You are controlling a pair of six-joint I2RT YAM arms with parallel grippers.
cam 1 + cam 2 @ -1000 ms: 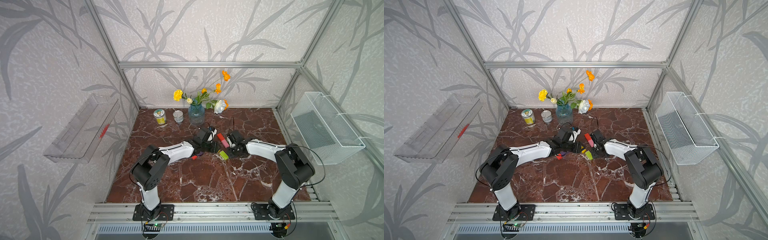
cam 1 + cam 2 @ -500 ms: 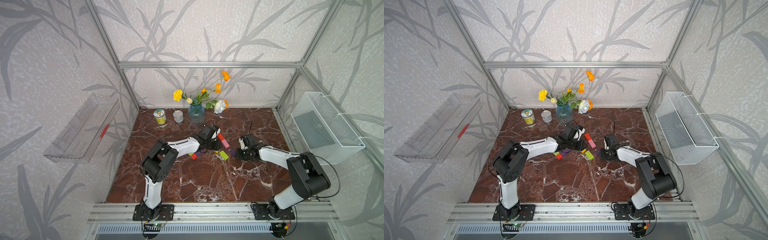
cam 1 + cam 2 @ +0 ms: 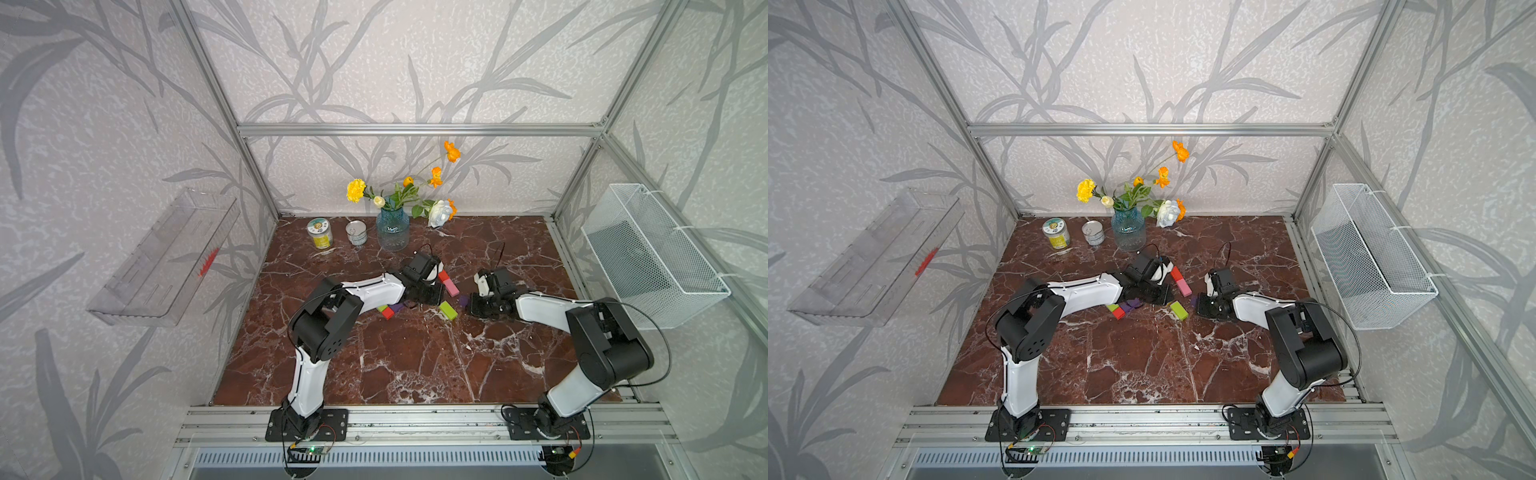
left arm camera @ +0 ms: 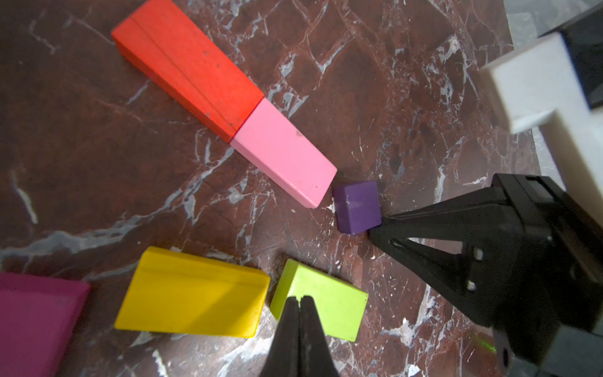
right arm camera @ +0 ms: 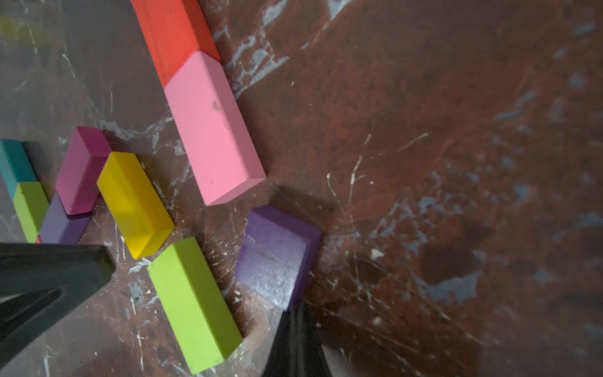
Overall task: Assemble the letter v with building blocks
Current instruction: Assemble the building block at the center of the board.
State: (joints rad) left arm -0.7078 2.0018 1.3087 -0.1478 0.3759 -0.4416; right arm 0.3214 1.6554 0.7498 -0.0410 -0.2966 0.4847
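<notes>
A red bar (image 4: 186, 65) and a pink bar (image 4: 284, 153) lie end to end in a slanted line on the marble. A small purple cube (image 4: 357, 207) sits just past the pink bar's end. A yellow bar (image 4: 192, 293), a lime green block (image 4: 329, 303) and a magenta bar (image 4: 36, 320) lie nearby. My left gripper (image 4: 299, 298) is shut and empty, its tips over the lime green block's edge. My right gripper (image 5: 295, 308) is shut and empty, its tip at a corner of the purple cube (image 5: 277, 258). Teal (image 5: 13, 163), lime and purple blocks lie further off.
Two cans (image 3: 320, 233) and a blue vase of flowers (image 3: 392, 228) stand at the back of the table. A clear tray (image 3: 166, 257) hangs on the left wall, a white wire basket (image 3: 648, 257) on the right. A red cube (image 3: 387, 312) lies under the left forearm.
Both grippers have closed from partly open. The right arm's elbow has swung out to the right and the left arm's elbow has moved inward, while both grippers stayed at the blocks.
</notes>
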